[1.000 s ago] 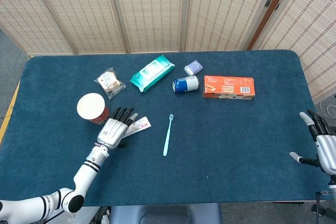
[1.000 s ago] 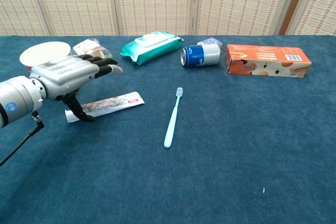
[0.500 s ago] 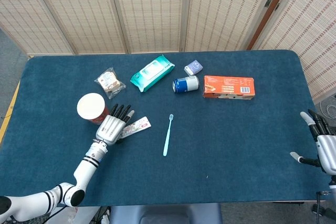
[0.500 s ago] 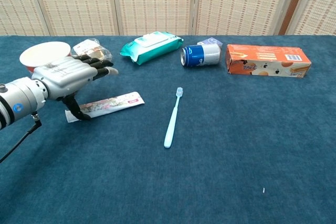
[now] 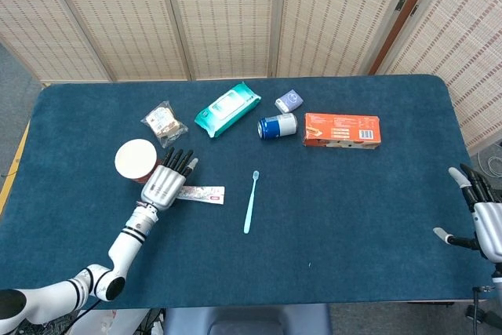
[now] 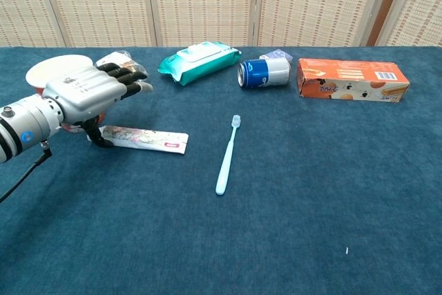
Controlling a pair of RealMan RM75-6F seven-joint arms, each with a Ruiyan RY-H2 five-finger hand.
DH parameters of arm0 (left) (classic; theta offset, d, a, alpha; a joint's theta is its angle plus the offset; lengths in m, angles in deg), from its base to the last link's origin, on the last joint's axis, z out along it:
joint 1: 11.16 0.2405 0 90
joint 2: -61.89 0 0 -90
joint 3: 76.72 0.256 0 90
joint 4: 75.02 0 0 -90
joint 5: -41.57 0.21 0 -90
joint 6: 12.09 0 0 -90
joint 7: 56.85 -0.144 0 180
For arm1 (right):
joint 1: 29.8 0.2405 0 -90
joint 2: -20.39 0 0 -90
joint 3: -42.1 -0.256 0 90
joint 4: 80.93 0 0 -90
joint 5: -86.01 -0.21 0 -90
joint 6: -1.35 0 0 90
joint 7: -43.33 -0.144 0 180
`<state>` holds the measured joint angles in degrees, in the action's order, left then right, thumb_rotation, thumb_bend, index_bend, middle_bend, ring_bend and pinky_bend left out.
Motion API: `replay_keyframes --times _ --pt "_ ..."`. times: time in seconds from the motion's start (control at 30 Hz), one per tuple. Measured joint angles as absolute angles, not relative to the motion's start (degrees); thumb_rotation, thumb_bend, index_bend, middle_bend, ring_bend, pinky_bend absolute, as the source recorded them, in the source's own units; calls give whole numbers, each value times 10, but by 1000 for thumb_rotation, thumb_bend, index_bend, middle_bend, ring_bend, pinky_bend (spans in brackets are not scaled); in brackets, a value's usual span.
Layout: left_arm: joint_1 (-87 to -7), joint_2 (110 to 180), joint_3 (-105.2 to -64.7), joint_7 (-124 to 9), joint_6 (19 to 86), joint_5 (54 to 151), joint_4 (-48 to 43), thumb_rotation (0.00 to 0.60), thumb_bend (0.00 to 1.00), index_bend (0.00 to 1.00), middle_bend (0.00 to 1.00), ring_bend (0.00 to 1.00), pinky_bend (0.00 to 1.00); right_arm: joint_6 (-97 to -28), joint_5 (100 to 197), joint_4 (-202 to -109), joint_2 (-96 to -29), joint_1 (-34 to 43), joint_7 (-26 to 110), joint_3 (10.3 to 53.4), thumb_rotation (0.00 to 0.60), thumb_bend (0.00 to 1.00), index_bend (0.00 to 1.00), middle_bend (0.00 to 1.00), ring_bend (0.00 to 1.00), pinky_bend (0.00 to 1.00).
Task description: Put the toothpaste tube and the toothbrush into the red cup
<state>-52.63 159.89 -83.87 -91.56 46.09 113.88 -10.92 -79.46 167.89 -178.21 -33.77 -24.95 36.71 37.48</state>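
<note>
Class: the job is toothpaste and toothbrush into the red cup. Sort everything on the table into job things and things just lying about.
Job things: toothpaste, toothbrush, red cup.

Lying about: wipes pack, blue can, orange box, snack bag, small grey packet.

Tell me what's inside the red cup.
The red cup shows only a pale interior from the head view; no toothpaste tube or toothbrush in it. The left robot hand hides its near side.

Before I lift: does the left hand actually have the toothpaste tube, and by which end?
No. The left hand is over the toothpaste tube's left end, thumb down by it, fingers spread above; the tube lies flat on the table.
</note>
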Motion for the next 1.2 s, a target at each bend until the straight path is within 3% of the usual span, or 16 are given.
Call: replay_keyframes --times 0.2,0.37,0.7,1.2 --pt "-526 1592 -841 -921 455 1128 -73 600 0 290 0 0 0 -795 1680 -1783 -338 -249 367 375 600 0 48 38 0 252" --pt "-530 1584 -861 -928 431 1068 -24 600 0 369 0 0 0 -797 1682 -1783 -337 -251 365 375 600 0 48 38 0 252" --pt "-575 1583 -906 -981 392 895 28 600 0 388 0 0 0 -799 1684 -1782 -333 -252 355 375 600 0 48 38 0 252" --pt "-617 1593 -904 -986 377 815 6 600 0 423 0 0 0 -801 1687 -1781 -330 -253 347 375 600 0 48 38 0 252"
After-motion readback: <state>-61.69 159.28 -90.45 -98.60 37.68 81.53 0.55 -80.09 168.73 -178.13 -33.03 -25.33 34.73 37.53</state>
